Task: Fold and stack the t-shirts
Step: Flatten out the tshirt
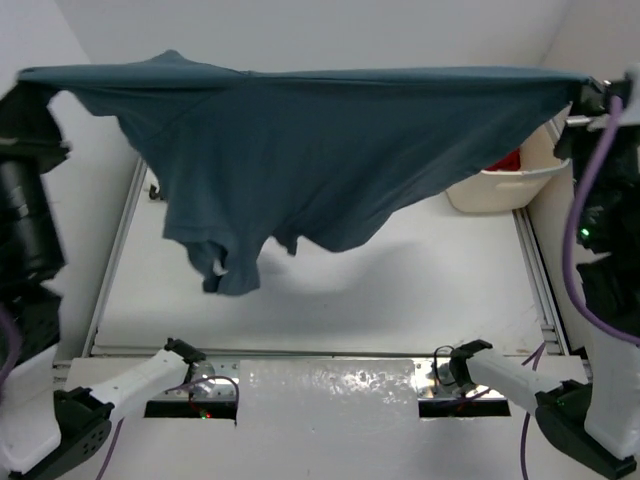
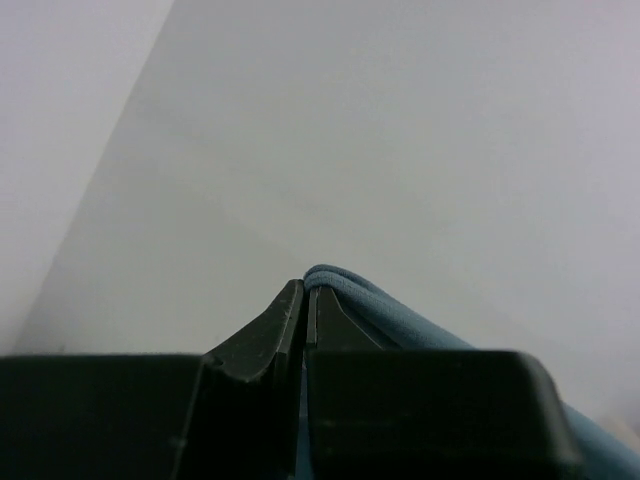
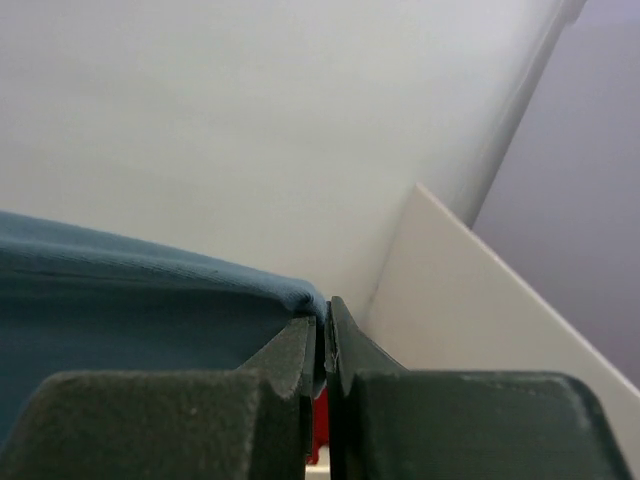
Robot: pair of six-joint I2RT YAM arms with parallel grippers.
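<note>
A dusty blue-grey t-shirt (image 1: 300,150) hangs spread wide in the air above the table, its top edge pulled taut between both arms. My left gripper (image 1: 28,82) is shut on the shirt's left corner, and in the left wrist view the cloth's hem (image 2: 400,315) bulges out beside the closed fingertips (image 2: 305,292). My right gripper (image 1: 585,90) is shut on the right corner; in the right wrist view the blue cloth (image 3: 120,300) runs off to the left from the jaws (image 3: 325,312). A bright red t-shirt (image 1: 507,160) lies in the basket, mostly hidden behind the hanging shirt.
The cream laundry basket (image 1: 500,190) stands at the table's far right. Metal rails (image 1: 115,250) run along the table's left and right sides. A shiny plate (image 1: 325,395) lies between the arm bases. A purple cable (image 1: 575,220) hangs from the right arm.
</note>
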